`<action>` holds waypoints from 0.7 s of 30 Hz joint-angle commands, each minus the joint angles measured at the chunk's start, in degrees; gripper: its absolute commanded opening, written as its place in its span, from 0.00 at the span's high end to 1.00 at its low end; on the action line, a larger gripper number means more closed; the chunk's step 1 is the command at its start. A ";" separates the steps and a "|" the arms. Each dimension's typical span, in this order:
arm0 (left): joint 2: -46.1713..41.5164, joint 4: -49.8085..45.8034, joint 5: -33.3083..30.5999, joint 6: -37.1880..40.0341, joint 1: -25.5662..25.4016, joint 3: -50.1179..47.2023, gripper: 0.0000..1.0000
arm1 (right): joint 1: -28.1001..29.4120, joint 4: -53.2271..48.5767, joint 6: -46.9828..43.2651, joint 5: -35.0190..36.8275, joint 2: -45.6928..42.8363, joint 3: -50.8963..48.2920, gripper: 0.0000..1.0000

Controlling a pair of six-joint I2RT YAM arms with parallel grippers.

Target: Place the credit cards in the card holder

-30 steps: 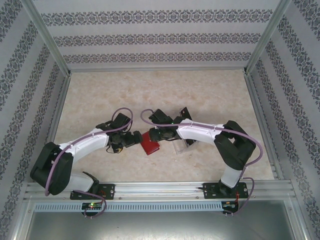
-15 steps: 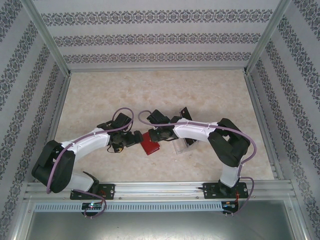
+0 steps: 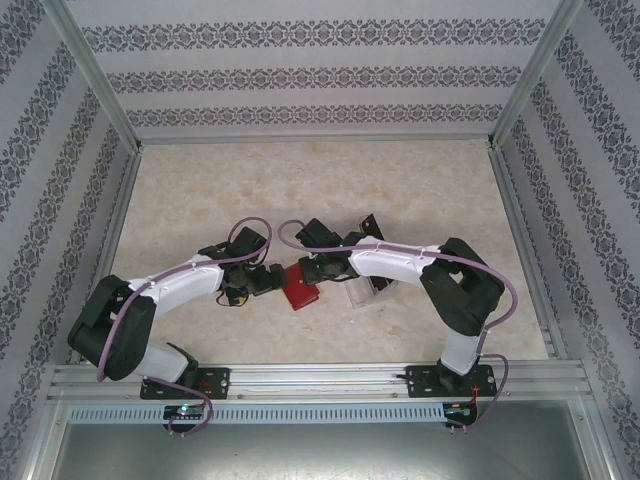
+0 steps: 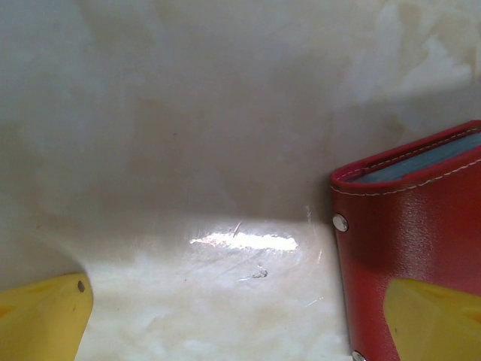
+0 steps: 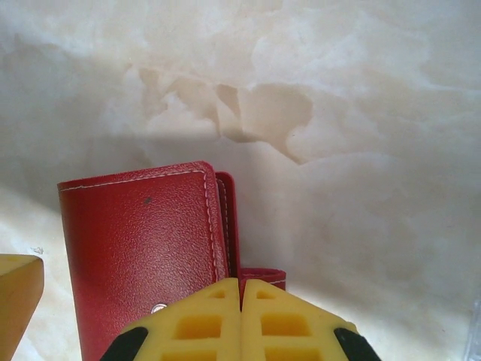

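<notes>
Right gripper (image 5: pixel 240 289) closed, card holder (image 5: pixel 139 248) just beside

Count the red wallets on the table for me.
1. The card holder lies near the table's middle, between the open left hand and the shut right hand. Another could be hidden beneath the arms.

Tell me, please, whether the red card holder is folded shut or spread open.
Folded shut: the card holder lies flat with its red cover on top, and the grey lining peeks out at one edge.
</notes>
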 commanded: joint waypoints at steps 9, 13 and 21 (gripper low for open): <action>-4.01 4.17 -3.14 -0.62 -1.11 0.98 0.00 | -1.10 -0.36 0.45 0.27 -2.63 -2.33 1.00; -2.69 4.42 -2.55 -0.15 -1.18 1.77 0.00 | -1.09 -0.01 0.96 0.05 -3.27 -2.80 1.00; 1.64 3.41 -2.16 1.48 -2.64 2.34 0.00 | -1.09 0.39 2.44 -0.94 -5.72 -4.47 1.00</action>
